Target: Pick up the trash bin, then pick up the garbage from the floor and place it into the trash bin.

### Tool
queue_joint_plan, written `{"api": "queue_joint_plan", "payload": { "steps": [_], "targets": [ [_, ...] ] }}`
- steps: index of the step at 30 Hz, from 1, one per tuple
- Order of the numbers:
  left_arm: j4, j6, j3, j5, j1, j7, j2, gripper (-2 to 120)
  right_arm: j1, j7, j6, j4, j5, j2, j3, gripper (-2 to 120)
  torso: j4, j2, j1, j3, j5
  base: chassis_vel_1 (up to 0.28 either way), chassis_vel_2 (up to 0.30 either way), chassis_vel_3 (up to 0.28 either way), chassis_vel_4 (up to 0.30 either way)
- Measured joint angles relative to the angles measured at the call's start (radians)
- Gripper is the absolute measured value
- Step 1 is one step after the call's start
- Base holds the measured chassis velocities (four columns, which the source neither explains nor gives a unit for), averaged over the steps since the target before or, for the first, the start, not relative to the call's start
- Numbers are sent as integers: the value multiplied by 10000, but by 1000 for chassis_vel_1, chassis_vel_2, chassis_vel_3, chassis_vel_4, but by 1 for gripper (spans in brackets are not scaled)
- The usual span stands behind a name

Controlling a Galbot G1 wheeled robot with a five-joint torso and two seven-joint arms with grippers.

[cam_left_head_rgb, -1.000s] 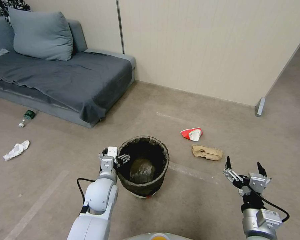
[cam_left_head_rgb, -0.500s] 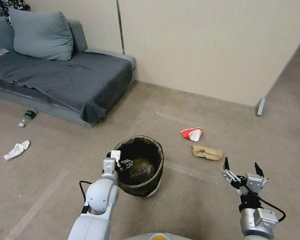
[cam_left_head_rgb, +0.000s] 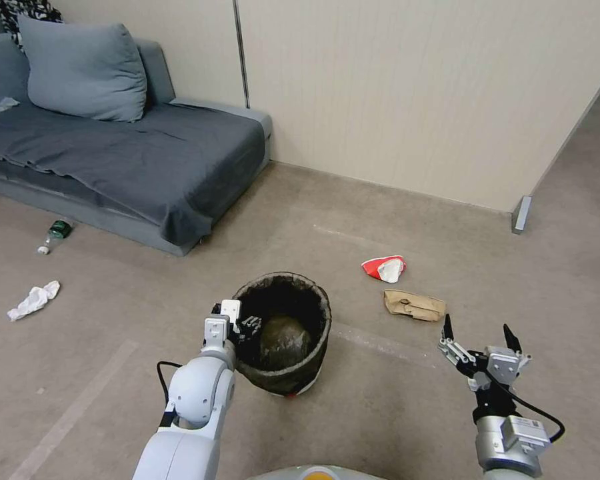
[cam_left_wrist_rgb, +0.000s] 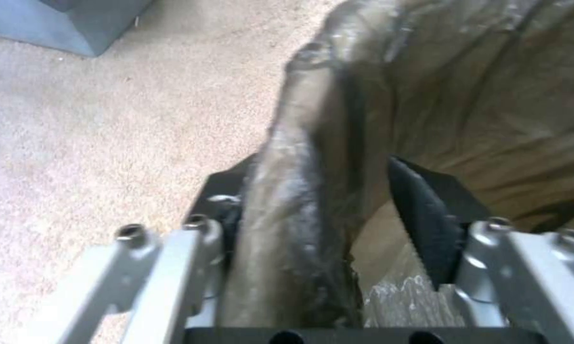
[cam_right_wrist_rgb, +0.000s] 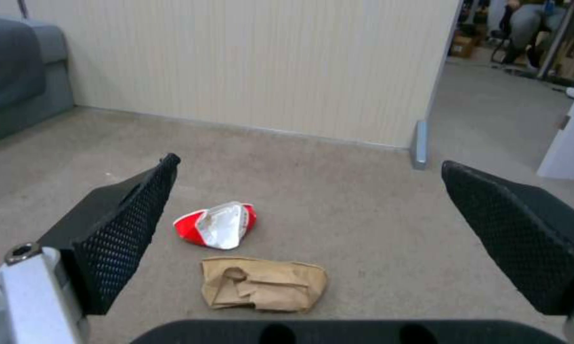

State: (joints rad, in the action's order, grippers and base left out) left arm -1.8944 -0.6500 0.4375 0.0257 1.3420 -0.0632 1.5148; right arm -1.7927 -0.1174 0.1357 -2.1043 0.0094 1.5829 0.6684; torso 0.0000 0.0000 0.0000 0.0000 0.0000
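Two changes you can note: the bin has shifted and tilted since a second ago, and your left gripper, closing around its rim, doesn't have it yet. Your right gripper, fingers wide, has moved nearer the paper.

head view high, wrist views close, both show floor

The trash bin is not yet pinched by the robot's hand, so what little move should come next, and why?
Probably finish closing on the trash bin. The left gripper is still closing on its bag-lined rim, one finger inside, and it looks tilted. The open right gripper waits near the brown paper.
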Motion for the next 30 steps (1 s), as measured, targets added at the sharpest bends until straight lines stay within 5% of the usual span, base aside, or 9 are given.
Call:
{"api": "queue_joint_plan", "payload": {
  "steps": [11, 22, 30],
  "targets": [
    [-141, 38, 19, -24, 66, -6, -26, 9, -9, -7, 69, 27, -80, -4, -105, 100, 0, 0, 0, 0, -1, 0, 0, 0, 0],
    [-290, 538, 120, -94, 215, -135, -42, 8, -5, -83, 49, -94, -162, -47, -160, 100, 0, -1, 0, 0, -1, 0, 0, 0, 0],
    [-1211, 1356, 363, -337, 582, -243, -162, 5, 64, -55, 35, -298, 13, -90, -38, 100, 2, -1, 0, 0, 2, 0, 0, 0, 0]
  ]
}}
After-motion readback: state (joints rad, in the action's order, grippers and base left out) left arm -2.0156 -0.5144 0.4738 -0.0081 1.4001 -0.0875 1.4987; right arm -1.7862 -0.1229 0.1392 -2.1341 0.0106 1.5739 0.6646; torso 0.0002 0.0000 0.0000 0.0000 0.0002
